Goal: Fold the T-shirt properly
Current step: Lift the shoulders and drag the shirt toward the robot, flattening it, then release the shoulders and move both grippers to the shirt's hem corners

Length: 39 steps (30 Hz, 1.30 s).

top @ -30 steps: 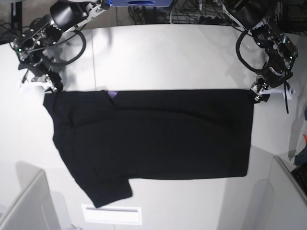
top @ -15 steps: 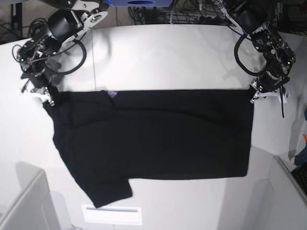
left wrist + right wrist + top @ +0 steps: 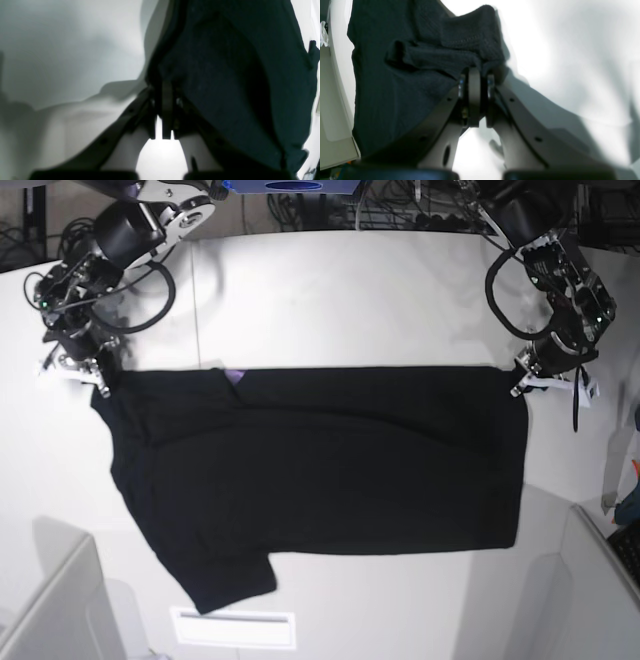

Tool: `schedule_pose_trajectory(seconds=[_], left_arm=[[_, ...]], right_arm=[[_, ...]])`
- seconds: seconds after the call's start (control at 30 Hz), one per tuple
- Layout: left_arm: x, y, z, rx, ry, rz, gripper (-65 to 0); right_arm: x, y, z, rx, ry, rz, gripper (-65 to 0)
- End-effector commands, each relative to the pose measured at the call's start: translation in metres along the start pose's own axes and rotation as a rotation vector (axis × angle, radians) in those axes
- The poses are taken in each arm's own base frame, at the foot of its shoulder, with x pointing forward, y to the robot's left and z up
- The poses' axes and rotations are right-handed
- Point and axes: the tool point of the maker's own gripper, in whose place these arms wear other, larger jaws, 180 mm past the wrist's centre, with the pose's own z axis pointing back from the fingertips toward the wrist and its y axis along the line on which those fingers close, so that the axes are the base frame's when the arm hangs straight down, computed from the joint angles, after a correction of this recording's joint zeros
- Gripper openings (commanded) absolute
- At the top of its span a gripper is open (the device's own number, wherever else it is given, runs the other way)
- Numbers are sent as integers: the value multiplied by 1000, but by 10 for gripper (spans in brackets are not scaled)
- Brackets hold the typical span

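The black T-shirt [image 3: 320, 460] lies spread across the white table [image 3: 330, 300], plain side up, with a small purple patch [image 3: 236, 376] showing at the neck. One sleeve [image 3: 225, 580] hangs toward the front left. My left gripper [image 3: 518, 385] is shut on the shirt's upper right corner; in the left wrist view [image 3: 167, 100] its jaws pinch the dark cloth [image 3: 225, 75]. My right gripper [image 3: 100, 382] is shut on the upper left corner; the right wrist view [image 3: 474, 82] shows bunched cloth [image 3: 450, 50] between its jaws.
A white label [image 3: 235, 627] lies on the table front left. Grey panels stand at the front left [image 3: 60, 610] and front right [image 3: 580, 590]. Cables and a blue device [image 3: 290, 186] sit behind the table.
Both grippers have closed on the shirt's upper corners. The top edge is about unchanged. The shirt body has stayed in place.
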Motion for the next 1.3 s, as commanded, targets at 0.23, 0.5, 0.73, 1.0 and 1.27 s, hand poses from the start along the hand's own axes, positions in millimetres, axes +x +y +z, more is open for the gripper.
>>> schedule_pose_trajectory(seconds=[0.23, 0.5, 0.73, 1.0, 1.27], left_arm=[[15, 11, 41, 61, -69, -131, -650], [-23, 38, 70, 148, 58, -195, -650], [-47, 67, 96, 226, 89, -172, -650], [-69, 86, 109, 271, 149, -171, -650], [-82, 97, 117, 300, 184, -169, -650]], right_arm=[[14, -10, 43, -73, -1, 119, -650], [7, -33, 89, -174, 48, 190, -650], [-9, -63, 115, -251, 89, 123, -650], [-29, -75, 124, -283, 171, 107, -650], [-39, -91, 135, -325, 199, 105, -650]])
